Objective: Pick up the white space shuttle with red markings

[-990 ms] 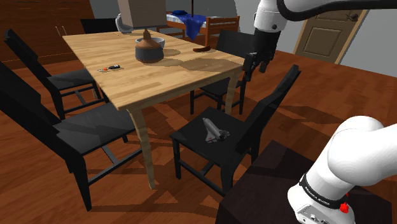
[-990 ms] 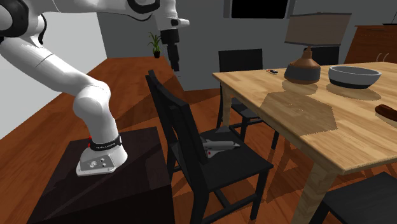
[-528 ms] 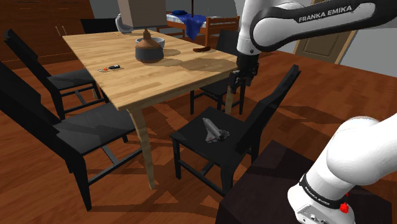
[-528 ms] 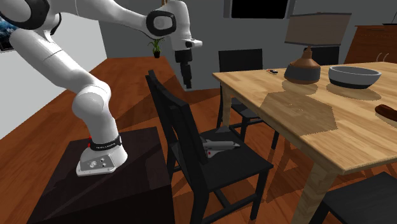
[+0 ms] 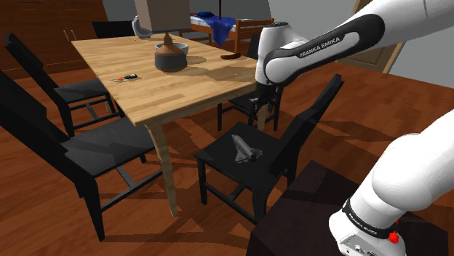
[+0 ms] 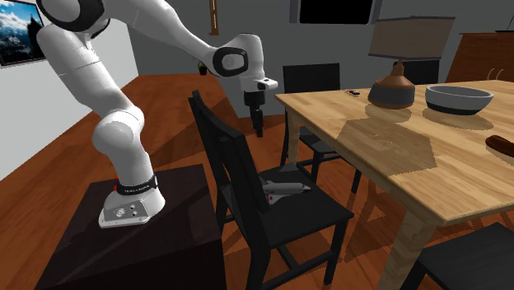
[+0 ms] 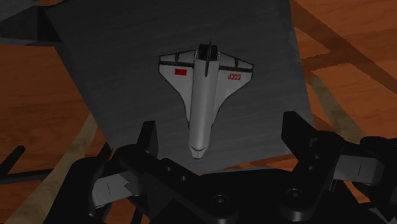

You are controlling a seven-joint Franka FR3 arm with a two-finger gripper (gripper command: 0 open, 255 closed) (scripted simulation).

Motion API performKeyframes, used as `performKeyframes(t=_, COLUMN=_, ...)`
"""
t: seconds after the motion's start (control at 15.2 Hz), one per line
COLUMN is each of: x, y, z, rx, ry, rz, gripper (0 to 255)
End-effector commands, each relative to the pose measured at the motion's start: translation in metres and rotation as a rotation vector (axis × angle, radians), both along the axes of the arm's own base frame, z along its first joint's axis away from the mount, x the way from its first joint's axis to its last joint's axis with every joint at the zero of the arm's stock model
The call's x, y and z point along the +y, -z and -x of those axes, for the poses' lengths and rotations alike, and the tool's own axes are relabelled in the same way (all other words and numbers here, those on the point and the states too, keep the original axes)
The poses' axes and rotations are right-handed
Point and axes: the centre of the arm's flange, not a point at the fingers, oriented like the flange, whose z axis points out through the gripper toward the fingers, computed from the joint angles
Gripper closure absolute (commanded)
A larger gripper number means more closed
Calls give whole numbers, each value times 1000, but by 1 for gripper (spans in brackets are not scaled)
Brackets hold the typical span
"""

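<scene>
The space shuttle (image 7: 202,95) lies flat on the seat of a black chair (image 5: 218,158) that is drawn up to the near corner of the wooden worktop (image 5: 145,91). Its body is pale grey-white, with a red mark on each wing and a dark tail fin. In the wrist view its nose points towards the tool (image 7: 219,127), whose two black fingers (image 7: 147,133) stand wide apart with nothing between them. The shuttle sits beyond the fingertips and touches neither.

In the shoulder view the tool (image 5: 257,116) hangs from the bent white arm beside the worktop's corner, above the chair and clear of the shuttle (image 5: 244,148). In the second exterior view the tool (image 6: 258,130) points down behind the chair's backrest (image 6: 222,156), well above the shuttle (image 6: 284,189) on the seat.

On the worktop (image 6: 428,161) stand a lamp (image 6: 395,82) with a brown base and a grey bowl (image 6: 459,99), both well apart from the shuttle. The arm's base sits on a dark stand (image 6: 177,226) just beside the chair.
</scene>
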Motion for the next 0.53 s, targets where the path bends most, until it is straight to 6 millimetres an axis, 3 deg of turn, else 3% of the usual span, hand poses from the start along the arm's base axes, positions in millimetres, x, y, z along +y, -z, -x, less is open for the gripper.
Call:
performKeyframes(t=0.0, x=-5, y=24, z=-16, rx=0, ry=14, rz=-2, gripper=0)
performKeyframes(t=0.46, x=-21, y=102, z=-64, rx=3, ry=64, rz=-6, gripper=0)
